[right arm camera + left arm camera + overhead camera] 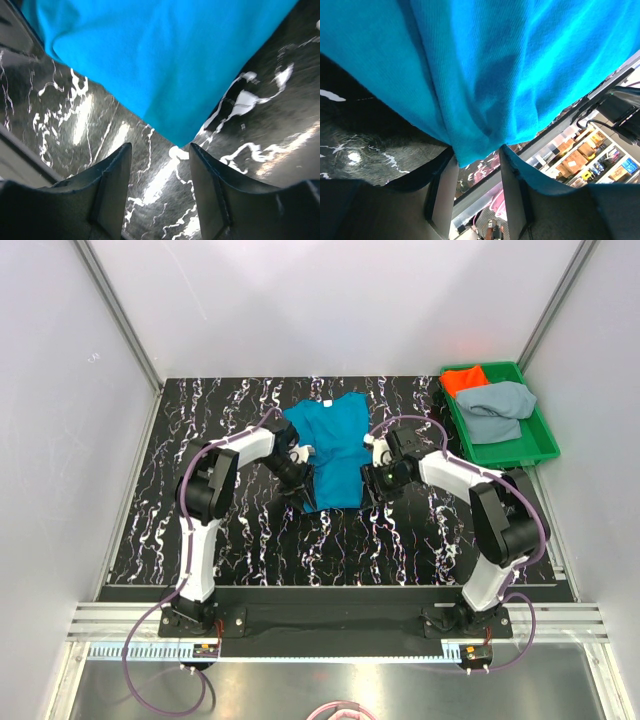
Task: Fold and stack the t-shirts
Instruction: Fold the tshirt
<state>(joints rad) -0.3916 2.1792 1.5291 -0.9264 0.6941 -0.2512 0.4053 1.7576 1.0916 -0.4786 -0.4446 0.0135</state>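
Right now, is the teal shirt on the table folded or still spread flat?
Partly folded. The teal shirt shows as a narrow strip with its sides tucked in, collar at the far end, no sleeves sticking out.

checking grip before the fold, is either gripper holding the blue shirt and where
Left gripper is part open at the teal shirt's lower edge, not holding it. Right gripper is open, holding nothing.

Legible text: none found | teal-blue t-shirt (331, 445): white neck tag seen, print too small to be read | green tray (545, 445): no marking read | boxes on background shelves, left wrist view: labels blurred, unreadable
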